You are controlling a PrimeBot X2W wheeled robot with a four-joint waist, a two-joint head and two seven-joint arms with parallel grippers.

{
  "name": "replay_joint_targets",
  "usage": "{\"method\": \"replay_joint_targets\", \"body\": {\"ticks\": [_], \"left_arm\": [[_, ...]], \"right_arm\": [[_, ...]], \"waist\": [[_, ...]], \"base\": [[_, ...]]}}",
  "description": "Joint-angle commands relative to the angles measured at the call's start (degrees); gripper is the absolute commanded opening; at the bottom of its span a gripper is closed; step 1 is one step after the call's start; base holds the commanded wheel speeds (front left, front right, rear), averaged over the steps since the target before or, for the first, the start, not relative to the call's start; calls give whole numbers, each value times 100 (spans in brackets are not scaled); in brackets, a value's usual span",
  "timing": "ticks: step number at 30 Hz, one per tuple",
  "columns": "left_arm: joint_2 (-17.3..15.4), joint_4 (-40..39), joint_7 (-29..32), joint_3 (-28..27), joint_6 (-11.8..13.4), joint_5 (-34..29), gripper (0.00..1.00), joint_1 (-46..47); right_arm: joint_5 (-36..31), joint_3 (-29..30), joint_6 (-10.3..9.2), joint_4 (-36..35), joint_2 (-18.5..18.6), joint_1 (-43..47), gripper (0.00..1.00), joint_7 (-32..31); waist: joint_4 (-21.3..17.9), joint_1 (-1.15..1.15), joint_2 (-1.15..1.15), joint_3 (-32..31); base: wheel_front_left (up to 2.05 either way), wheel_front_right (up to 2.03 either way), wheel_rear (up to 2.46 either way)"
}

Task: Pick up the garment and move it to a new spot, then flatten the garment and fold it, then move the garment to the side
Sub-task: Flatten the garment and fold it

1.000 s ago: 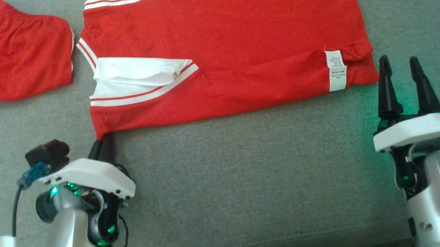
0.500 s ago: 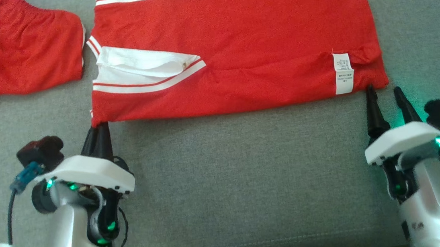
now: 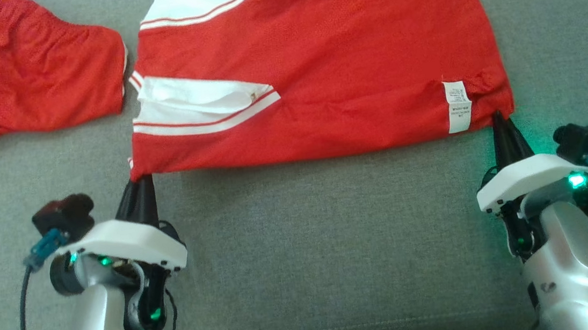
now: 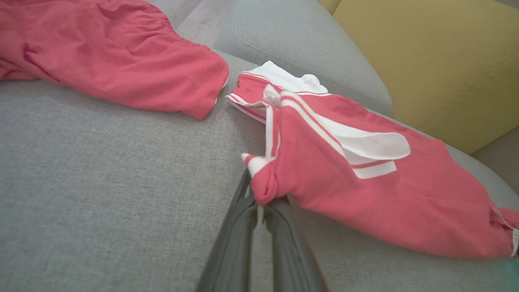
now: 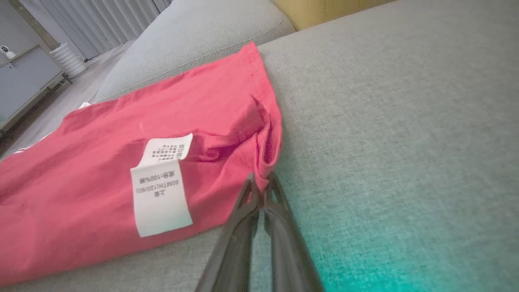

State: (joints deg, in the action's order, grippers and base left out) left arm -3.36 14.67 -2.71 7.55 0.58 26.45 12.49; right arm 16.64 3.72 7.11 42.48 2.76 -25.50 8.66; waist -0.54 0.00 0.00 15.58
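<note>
The garment (image 3: 317, 71) is a red shirt with white striped trim, folded over on a grey cushion (image 3: 307, 250); a white care label (image 3: 457, 106) lies near its right end. My left gripper (image 3: 138, 179) is shut on the near left corner of the garment (image 4: 324, 170), the red cloth bunched between the tips of my left gripper (image 4: 261, 200). At the near right corner my right gripper (image 3: 500, 119) is shut on the hem, and the right wrist view shows the tips of my right gripper (image 5: 261, 182) pinching the folded edge of the garment (image 5: 121, 162) beside the label (image 5: 160, 190).
A second red garment (image 3: 22, 88) lies at the far left, close to the shirt's sleeve. A yellow cushion (image 4: 425, 52) and another grey cushion (image 4: 300, 44) stand beyond the shirt. Grey cushion stretches out in front of both arms.
My right gripper moved left to the shirt's near right corner and shut on the hem. The head camera has shifted, so the whole scene sits a little lower and to the right.
</note>
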Motion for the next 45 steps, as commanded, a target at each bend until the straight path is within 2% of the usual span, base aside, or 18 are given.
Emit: {"method": "replay_joint_targets", "body": {"ticks": [1, 4, 8, 17, 22, 28, 29, 31, 32, 33, 34, 35, 45], "left_arm": [[-125, -251, -69, -162, 24, 18, 0, 67], [-180, -408, -101, -133, 11, -22, 0, 12], [-278, -835, -95, -73, -21, -77, 0, -185], [-533, -1999, 328, 22, 93, -115, 0, -1243], [-522, -1993, 467, 95, 175, -59, 0, -1820], [-420, -1760, 566, 285, 179, 7, 0, -2084], [-428, -1733, 575, 303, 182, -5, 0, -2102], [-455, -1688, 583, 320, 198, -37, 0, -2126], [-464, -1678, 579, 322, 204, -46, 15, -2131], [-471, -1674, 573, 322, 211, -50, 41, -2137], [-485, -1676, 571, 324, 213, -58, 79, -2143], [-506, -1685, 571, 324, 215, -71, 100, -2149], [-997, -2218, 768, 39, 290, -226, 100, -1769]], "right_arm": [[-8, -127, 37, -177, 11, -161, 0, 96], [154, -170, 37, -391, 11, -65, 0, 112], [287, -181, 37, -1016, 11, 277, 0, -14], [72, 161, 37, -2768, 11, 1637, 0, -1064], [143, 347, 37, -3279, 11, 2263, 0, -1422], [273, 357, 37, -3398, 11, 2729, 0, -1582], [279, 347, 37, -3408, 11, 2774, 2, -1581], [295, 322, 37, -3421, 11, 2837, 18, -1571], [304, 308, 37, -3427, 11, 2861, 31, -1564], [317, 303, 37, -3432, 11, 2882, 45, -1552], [322, 302, 37, -3434, 11, 2900, 78, -1536], [326, 303, 37, -3435, 11, 2915, 100, -1520], [181, 468, 37, -3785, 11, 2821, 100, -1403]], "waist": [[-2, 0, 0, -21], [-6, 0, 0, -84], [-45, 0, 0, -176], [-134, 0, 0, -394], [-123, 0, 0, -437], [-113, 0, 0, -471], [-121, 0, 0, -472], [-145, 0, 0, -469], [-158, 0, 0, -468], [-171, 0, 0, -467], [-184, 0, 0, -465], [-196, 0, 0, -466], [-338, 0, 0, -282]], "base": [[0, 0, 0], [0, 0, 0], [0, 0, 0], [0, 0, 0], [0, 0, 0], [0, 0, 0], [0, 0, 0], [0, 0, 0], [0, 0, 0], [0, 0, 0], [0, 0, 0], [0, 0, 0], [0, 0, 0]]}}
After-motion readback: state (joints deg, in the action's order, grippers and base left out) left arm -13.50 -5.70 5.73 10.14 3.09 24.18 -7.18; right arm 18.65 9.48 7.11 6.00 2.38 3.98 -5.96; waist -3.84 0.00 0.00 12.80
